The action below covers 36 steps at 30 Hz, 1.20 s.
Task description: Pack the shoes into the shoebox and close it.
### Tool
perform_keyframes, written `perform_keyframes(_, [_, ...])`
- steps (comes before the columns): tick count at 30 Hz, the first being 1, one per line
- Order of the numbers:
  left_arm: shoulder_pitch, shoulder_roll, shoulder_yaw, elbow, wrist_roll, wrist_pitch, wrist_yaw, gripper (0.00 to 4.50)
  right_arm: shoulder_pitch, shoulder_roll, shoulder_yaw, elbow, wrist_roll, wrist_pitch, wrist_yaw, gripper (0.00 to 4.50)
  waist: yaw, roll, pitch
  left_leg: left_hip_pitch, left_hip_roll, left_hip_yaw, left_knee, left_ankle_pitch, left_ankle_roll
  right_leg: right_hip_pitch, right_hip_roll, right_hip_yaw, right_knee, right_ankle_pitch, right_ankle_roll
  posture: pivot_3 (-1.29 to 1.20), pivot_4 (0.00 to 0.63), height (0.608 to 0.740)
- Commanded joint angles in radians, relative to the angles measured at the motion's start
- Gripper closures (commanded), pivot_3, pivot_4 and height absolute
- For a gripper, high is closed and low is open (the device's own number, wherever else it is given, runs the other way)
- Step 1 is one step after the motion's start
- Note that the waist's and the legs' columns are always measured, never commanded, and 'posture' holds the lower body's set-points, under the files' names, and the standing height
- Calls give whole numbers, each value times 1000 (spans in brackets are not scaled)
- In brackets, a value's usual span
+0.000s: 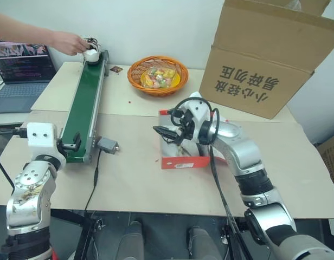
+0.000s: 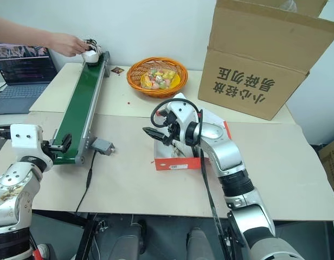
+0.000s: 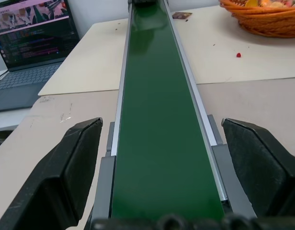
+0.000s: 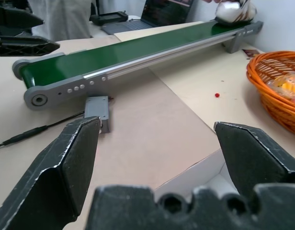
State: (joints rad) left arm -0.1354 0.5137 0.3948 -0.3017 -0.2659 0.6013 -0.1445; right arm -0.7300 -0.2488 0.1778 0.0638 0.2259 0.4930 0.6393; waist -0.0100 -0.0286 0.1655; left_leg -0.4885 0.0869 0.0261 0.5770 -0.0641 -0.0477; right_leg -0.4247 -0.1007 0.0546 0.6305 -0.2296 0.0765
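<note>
The red shoebox (image 1: 184, 161) lies open on the table in front of me, and my right arm hides most of its white inside. My right gripper (image 1: 165, 133) hangs open just over the box's left end, with nothing between its fingers (image 4: 73, 158). One white shoe (image 1: 91, 53) sits at the far end of the green conveyor belt (image 1: 85, 103) under a person's hand (image 1: 69, 42). The shoe (image 4: 232, 10) also shows in the right wrist view. My left gripper (image 1: 71, 143) is open at the belt's near end, one finger (image 3: 66, 167) on each side of it.
An orange basket (image 1: 158, 75) of small items stands behind the shoebox. A large brown carton (image 1: 264, 59) fills the back right. A laptop (image 1: 20, 67) sits at the far left. A small grey unit (image 1: 107, 144) with a cable lies beside the belt's near end.
</note>
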Motion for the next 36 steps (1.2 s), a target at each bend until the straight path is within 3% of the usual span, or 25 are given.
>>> perform_keyframes(1, [-30, 7, 3, -14, 26, -45, 9, 232, -20, -1, -48, 1, -2, 14, -43, 8, 0, 0, 0, 0, 0, 0, 0, 0, 0, 0, 0, 0, 0, 0, 0, 0, 150, 721])
perform_keyframes(21, [-28, 0, 11, 20, 43, -67, -2, 232, -4, 25, -53, -2, -5, 42, -94, 8, -3, 0, 0, 0, 0, 0, 0, 0, -1, 0, 0, 0, 0, 0, 0, 0, 150, 721])
perform_keyframes(36, [-20, -77, -38, 178, 57, -188, -17, 232, -10, 34, -63, -7, 3, 48, -109, 8, -2, 0, 0, -1, 0, 0, -1, 0, -1, 0, 0, 0, 0, 0, 0, 0, 150, 721])
